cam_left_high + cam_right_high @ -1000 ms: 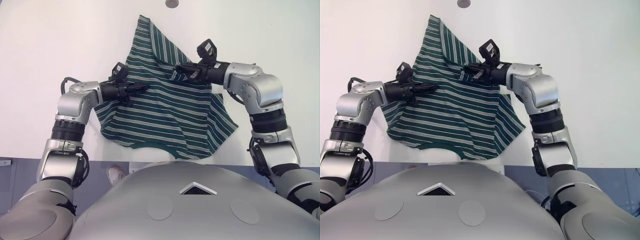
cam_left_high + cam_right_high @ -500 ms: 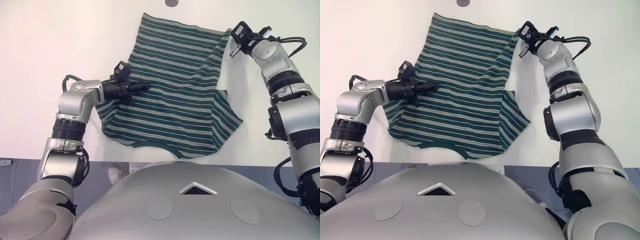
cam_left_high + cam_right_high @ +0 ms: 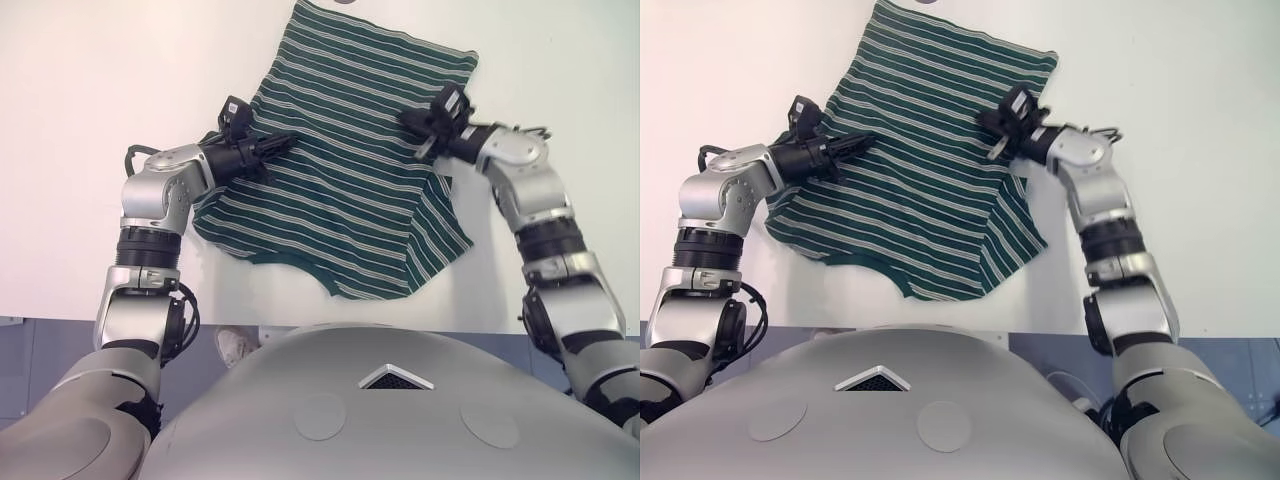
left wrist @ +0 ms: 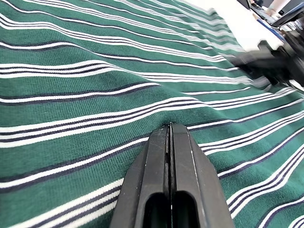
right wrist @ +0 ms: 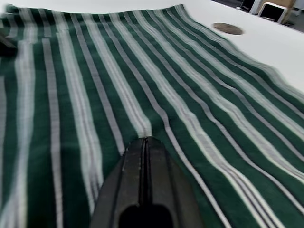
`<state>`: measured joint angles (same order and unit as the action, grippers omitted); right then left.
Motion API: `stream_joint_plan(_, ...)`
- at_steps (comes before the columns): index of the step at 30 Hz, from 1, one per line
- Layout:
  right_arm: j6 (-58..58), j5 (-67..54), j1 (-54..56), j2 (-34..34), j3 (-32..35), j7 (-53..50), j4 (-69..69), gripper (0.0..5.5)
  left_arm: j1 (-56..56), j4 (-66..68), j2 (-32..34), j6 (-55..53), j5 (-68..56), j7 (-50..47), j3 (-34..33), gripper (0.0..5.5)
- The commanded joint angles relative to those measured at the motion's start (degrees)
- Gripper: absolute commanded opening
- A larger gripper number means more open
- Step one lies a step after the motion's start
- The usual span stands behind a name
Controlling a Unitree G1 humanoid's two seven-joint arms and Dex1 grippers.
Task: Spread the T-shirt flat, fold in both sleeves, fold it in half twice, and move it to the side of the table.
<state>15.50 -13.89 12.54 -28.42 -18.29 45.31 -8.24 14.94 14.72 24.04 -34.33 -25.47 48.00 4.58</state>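
The T-shirt (image 3: 350, 190) lies mostly opened on the counter (image 3: 100, 80), so spreading looks to be in hand; the left gripper (image 3: 288, 140) and right gripper (image 3: 408, 120) rest fully closed on the cloth, apparently holding nothing, and should next smooth its rumpled near edge outward.
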Motion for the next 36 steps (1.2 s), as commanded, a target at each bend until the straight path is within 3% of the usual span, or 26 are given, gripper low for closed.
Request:
stream_joint_plan(1, 8.67, 8.02, -0.93, -6.07, -6.28, 2.31, 3.77, 0.02, -0.32, 2.33, -0.86, -3.45, 2.42, -3.79, 0.42, 0.0)
stream_joint_plan(4, -1.73, 19.52, 9.94, -3.06, -9.55, -6.83, -17.98, 0.02, 0.47, 2.05, -2.24, -4.19, 2.3, -4.17, 0.59, 0.0)
stream_joint_plan(9, -14.84, 26.37, 25.58, 3.19, -10.96, -16.12, -46.19, 0.02, 1.41, 1.63, -5.83, -4.83, 2.16, -6.8, 0.64, 0.0)
stream_joint_plan(14, -24.57, 29.35, 30.95, 5.36, -11.11, -17.23, -54.4, 0.02, 4.24, 3.84, -8.75, -3.11, 2.9, -10.33, -0.82, 0.0)
stream_joint_plan(16, -28.57, 27.36, 30.82, 3.52, -7.81, -16.22, -51.09, 0.02, 4.77, 1.46, -8.72, -4.51, 0.23, -10.24, -3.57, 0.0)
stream_joint_plan(20, -24.71, 18.17, 19.89, -3.37, -0.58, -6.02, -19.23, 0.0, 5.16, -9.21, -5.42, -15.0, -10.47, -10.92, -13.98, 0.52)
stream_joint_plan(24, -6.86, 9.92, 2.17, -9.5, -1.37, 2.14, 13.74, 0.0, -2.1, -11.86, 9.89, -20.66, -10.52, -4.69, -17.88, 1.32)
stream_joint_plan(26, -1.81, 10.47, -4.48, -11.89, -2.62, 3.65, 20.11, 0.0, -6.71, -11.21, 15.54, -21.03, -9.7, -0.59, -17.72, 1.64)
stream_joint_plan(31, 9.14, 8.13, -11.44, -15.13, -1.21, 5.76, 31.2, 0.0, -15.67, -11.35, 25.03, -18.13, -7.05, 8.96, -13.87, 1.64)
stream_joint_plan(36, 13.48, 9.53, -14.81, -16.63, -3.78, 6.19, 33.21, 0.0, -12.65, -6.79, 22.1, -17.11, -4.77, 8.7, -9.65, 1.64)
